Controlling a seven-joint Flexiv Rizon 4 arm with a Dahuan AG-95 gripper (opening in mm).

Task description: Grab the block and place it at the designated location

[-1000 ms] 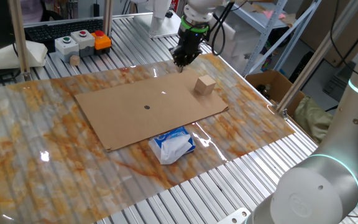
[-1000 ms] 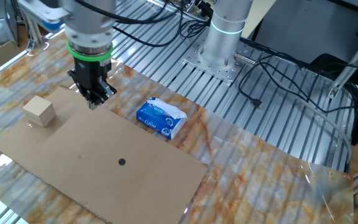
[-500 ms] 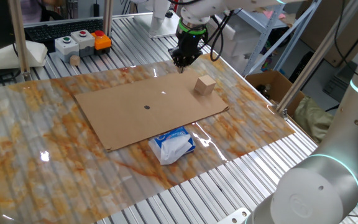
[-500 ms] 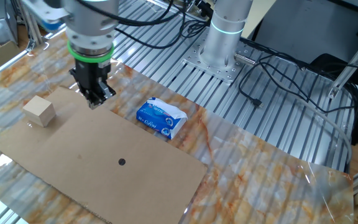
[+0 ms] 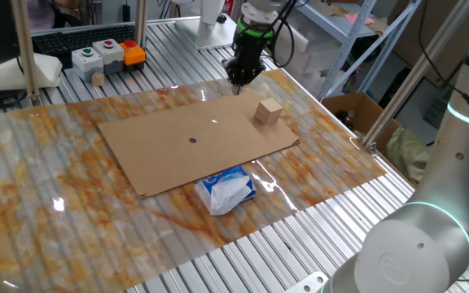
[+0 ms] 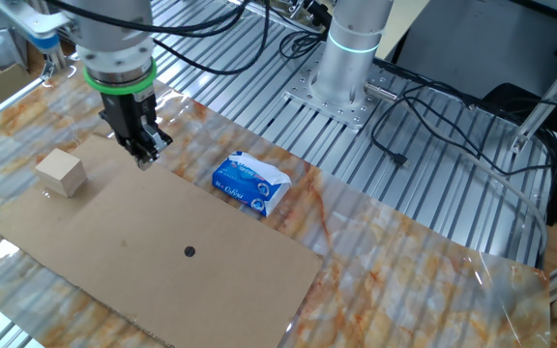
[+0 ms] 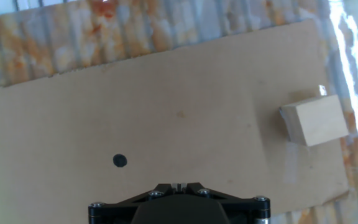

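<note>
Nearest to us in the hand view is the dark body of our gripper (image 7: 179, 186), and from there we look down onto the cardboard sheet (image 7: 185, 81); the fingers appear drawn together, holding nothing, and the fixed views show the same narrow closed tip (image 6: 143, 155) hanging above the sheet's edge. We judge that this height is kept so the camera can take in both goal and object at once before we commit to a descent. Just beyond the gripper body lies the designated location (image 7: 120, 161), a small black dot, the only mark on the brown sheet, bare and with nothing on it. Farther off, toward the sheet's corner, sits the block (image 7: 312, 121), a plain light tan wooden cube with clean flat faces and crisp edges, resting flat, slightly turned relative to the sheet's border, and well apart from the dot. In one fixed view the block (image 5: 269, 111) stands near the gripper (image 5: 238, 80) but not under it, so we would need to shift sideways and open before lowering. Farthest from our work, off the sheet on the marbled tabletop (image 6: 375, 242), lies a blue-and-white tissue packet (image 6: 249, 182), which plays no part here.
</note>
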